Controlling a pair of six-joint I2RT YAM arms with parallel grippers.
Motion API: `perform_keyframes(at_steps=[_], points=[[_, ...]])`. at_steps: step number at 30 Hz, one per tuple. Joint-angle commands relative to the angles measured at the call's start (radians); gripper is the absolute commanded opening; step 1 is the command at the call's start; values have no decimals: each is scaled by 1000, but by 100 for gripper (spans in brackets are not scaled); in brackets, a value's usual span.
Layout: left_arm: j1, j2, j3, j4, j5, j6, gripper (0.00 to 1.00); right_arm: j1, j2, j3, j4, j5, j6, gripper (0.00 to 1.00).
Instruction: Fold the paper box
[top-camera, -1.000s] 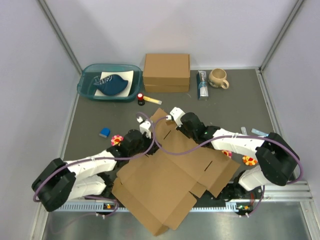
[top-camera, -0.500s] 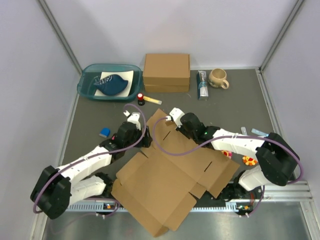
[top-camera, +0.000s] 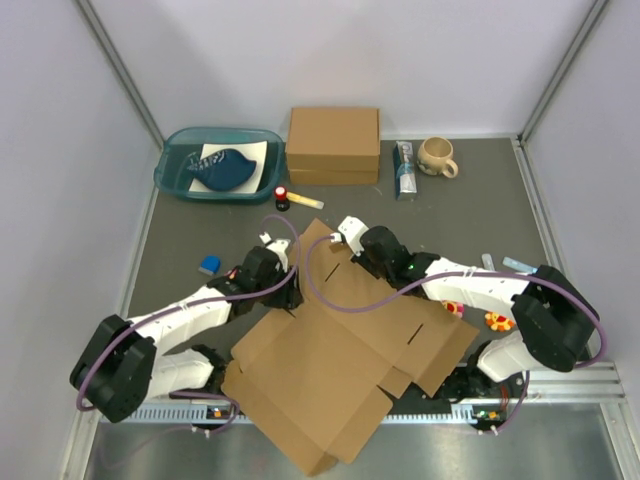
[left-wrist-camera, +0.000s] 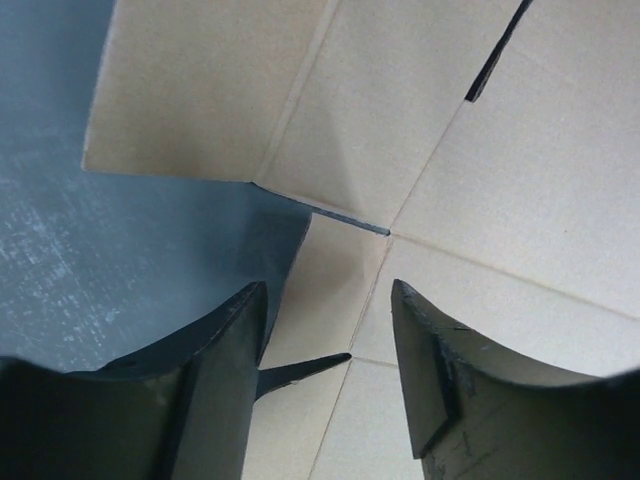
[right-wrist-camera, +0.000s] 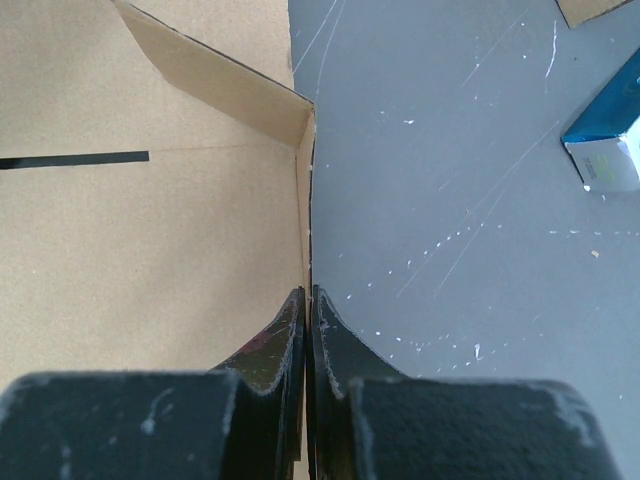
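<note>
The paper box (top-camera: 350, 350) lies as a wide brown die-cut sheet across the near middle of the table, flaps spread out. My left gripper (top-camera: 288, 292) hovers at its left far corner. In the left wrist view the left gripper (left-wrist-camera: 325, 295) is open, and a creased flap of the paper box (left-wrist-camera: 470, 170) lies below, between the fingers (left-wrist-camera: 235, 340) without touching them. My right gripper (top-camera: 338, 245) is at the sheet's far edge. In the right wrist view the right gripper (right-wrist-camera: 309, 295) is shut on the thin upright edge of a raised flap (right-wrist-camera: 230, 85).
At the back stand a teal tray (top-camera: 170, 160), a closed thick cardboard box (top-camera: 333, 145), a silver-blue packet (top-camera: 405, 170) and a beige mug (top-camera: 437, 155). A red-capped bottle (top-camera: 282, 197), a blue block (top-camera: 209, 264) and flower-shaped toys (top-camera: 234, 279) lie near the sheet.
My left gripper has opened, swung away to the left, then come back to the sheet's left far corner with its jaws a little narrower. The right gripper has stayed put.
</note>
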Motion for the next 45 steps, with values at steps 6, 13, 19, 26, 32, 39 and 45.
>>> perform_keyframes(at_steps=[6, 13, 19, 26, 32, 39, 45], points=[[2, -10, 20, 73, 90, 1, 34, 19, -21, 21, 21, -12, 18, 0], [-66, -69, -24, 223, 69, 14, 15, 26, -34, 31, 7, 8, 15, 0], [-232, -69, -69, 334, -167, 37, 0, 34, -37, 42, -15, 23, 12, 0], [-390, -29, -92, 380, -399, 92, 0, 40, -49, 47, -36, 43, 5, 0], [-600, 37, -148, 532, -716, 159, 6, 49, -60, 47, -50, 64, 7, 0], [-818, 297, -81, 639, -988, 187, 9, 61, -61, 45, -62, 77, 7, 0], [-898, 457, 85, 431, -1184, 87, 21, 69, -70, 39, -73, 86, 7, 0]])
